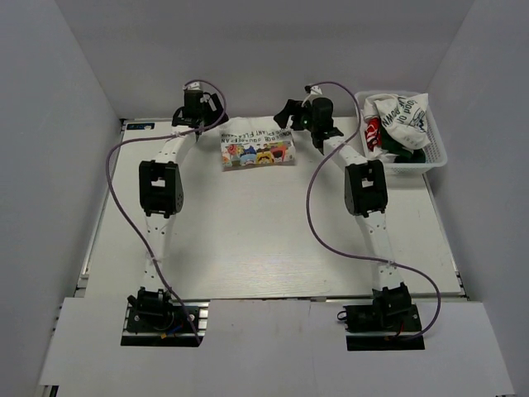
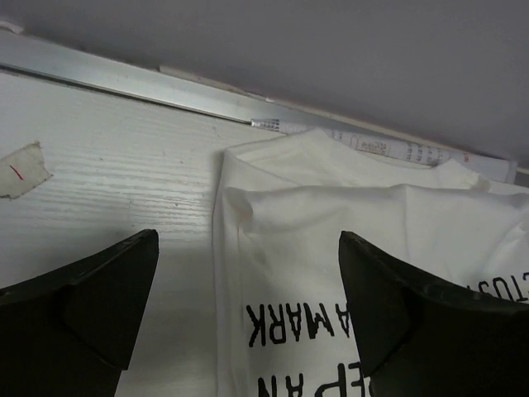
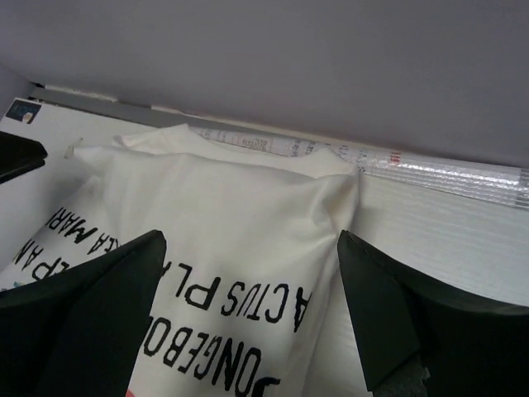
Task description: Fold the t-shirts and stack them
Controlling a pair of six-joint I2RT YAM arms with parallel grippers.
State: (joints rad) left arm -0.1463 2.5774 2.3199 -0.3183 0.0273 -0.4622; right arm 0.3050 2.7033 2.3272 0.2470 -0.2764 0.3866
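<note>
Top external: shows one folded shirt (image 1: 258, 150) between both jaws, wide open and empty; leaves crumpled shirts (image 1: 401, 112) in basket (image 1: 436, 150).

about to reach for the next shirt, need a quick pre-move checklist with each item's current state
1. Left gripper open, gripping nothing: ok.
2. Right gripper open, gripping nothing: ok.
3. Folded t-shirt lying flat at the far edge of the table, cartoon print up: ok.
4. Every shirt folded: not ok, crumpled t-shirts sit in the basket.
5. Number of shirts in the basket: cannot tell.
</note>
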